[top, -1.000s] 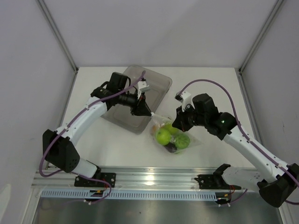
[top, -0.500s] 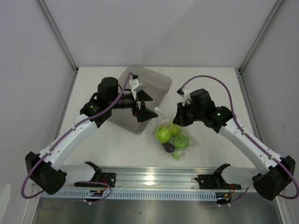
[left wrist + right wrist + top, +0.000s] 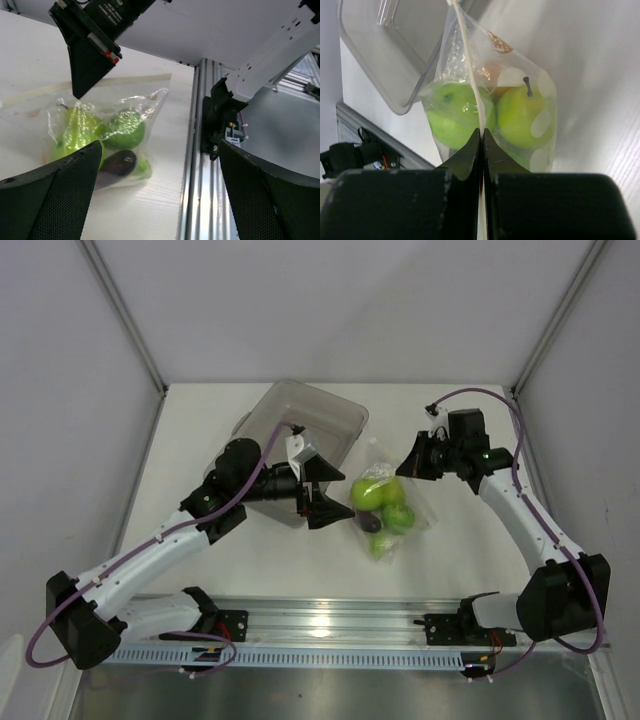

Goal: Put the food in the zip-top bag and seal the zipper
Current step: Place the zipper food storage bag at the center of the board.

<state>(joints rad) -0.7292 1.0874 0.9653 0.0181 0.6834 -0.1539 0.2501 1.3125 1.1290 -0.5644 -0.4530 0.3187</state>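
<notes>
- Since a second ago the right claw point(image 3: 405, 466) has pulled back toward the far right and drawn the bag point(image 3: 388, 502) along with it. The left claw point(image 3: 340, 495) has let go of the bag, sprung wide and risen higher.
- The right claw is pinched tight on the bag's top edge. In the right wrist view its two fingers point(image 3: 470, 150) meet on the pale zipper point(image 3: 469, 65), which runs straight away from them.
- The left claw stands wide and holds nothing. It sits just left of the bag with both fingers pointing at it.
- The bag lies on the bench point(image 3: 450, 570) between the two claws, just right of the tray point(image 3: 300, 418).
- The food is inside the bag. Two large green fruits point(image 3: 455, 117) lie side by side, with the orange fruit point(image 3: 490, 72) behind them.
- From the left wrist, the dark eggplant point(image 3: 117, 162) shows low in the bag, under a green fruit, with a smaller green piece beside it.
- I cannot tell whether the zipper is closed along its whole length.
</notes>
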